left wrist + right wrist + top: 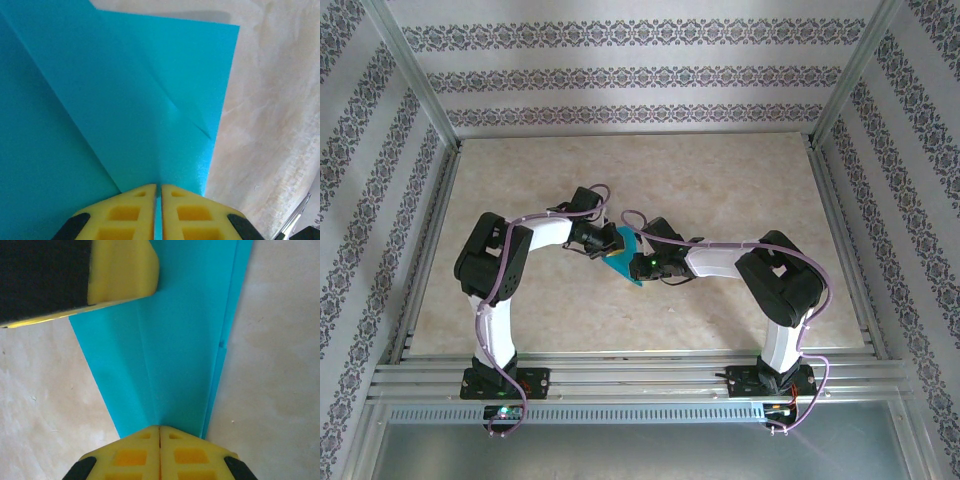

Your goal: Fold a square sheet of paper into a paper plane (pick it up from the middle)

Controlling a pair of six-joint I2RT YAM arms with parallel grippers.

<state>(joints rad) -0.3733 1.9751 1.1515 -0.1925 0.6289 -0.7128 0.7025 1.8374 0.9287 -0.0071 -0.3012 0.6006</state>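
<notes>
The teal-blue sheet of paper [628, 270] lies between both grippers on the middle of the table, folded in layers into a narrow, tapering paper plane shape with creases. My left gripper [610, 245] comes in from the left. In the left wrist view its yellow fingertips [158, 186] are nearly shut on the paper [150, 90], and a thin teal strip shows between them. My right gripper [642, 262] comes in from the right. Its fingertips [159, 427] are pressed together on the narrow end of the paper [175, 350]. The left gripper's yellow finger [122, 270] shows at the far end.
The beige marbled table top [720, 190] lies under the paper, with free room on all sides. Metal rails [640, 375] run along the near edge by the arm bases. Patterned walls and frame posts [835, 100] close in the back and sides.
</notes>
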